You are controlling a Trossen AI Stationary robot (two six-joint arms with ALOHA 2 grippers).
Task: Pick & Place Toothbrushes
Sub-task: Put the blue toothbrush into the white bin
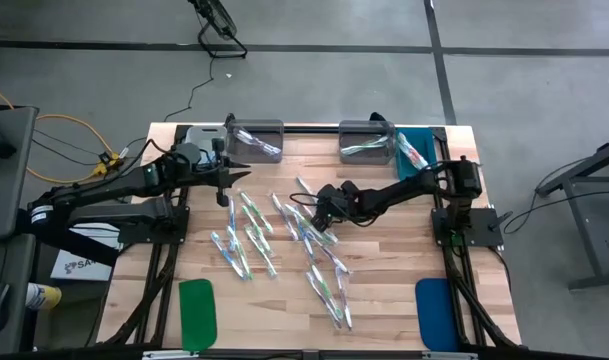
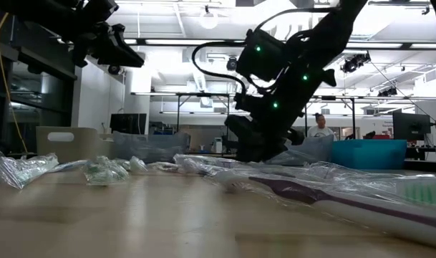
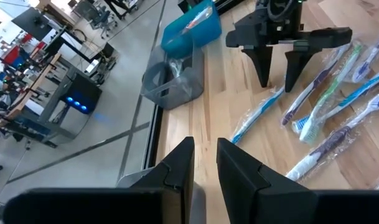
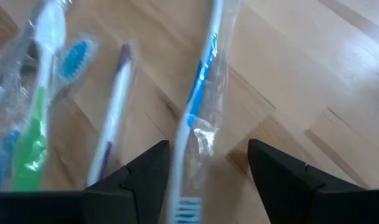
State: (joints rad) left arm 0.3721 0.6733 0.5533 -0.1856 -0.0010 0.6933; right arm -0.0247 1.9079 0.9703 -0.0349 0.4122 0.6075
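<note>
Several clear-wrapped toothbrushes (image 1: 284, 235) lie scattered flat on the wooden table (image 1: 384, 260). My right gripper (image 1: 317, 210) is low over the far right edge of the pile, slanting down, and open. In its wrist view its fingers (image 4: 145, 180) stand on either side of a blue-and-white toothbrush (image 4: 200, 99), near the brush's bristle end (image 4: 184, 205). I cannot tell whether they touch it. My left gripper (image 1: 227, 188) hangs above the table's far left. Its fingers (image 3: 177, 168) are a narrow gap apart with nothing between them.
Two grey bins (image 1: 256, 138) (image 1: 367, 140) and a blue bin (image 1: 416, 152) stand along the far edge, each holding wrapped brushes. A green pad (image 1: 197, 312) and a blue pad (image 1: 434, 312) lie at the near corners. A person (image 2: 319, 127) shows in the room beyond the table.
</note>
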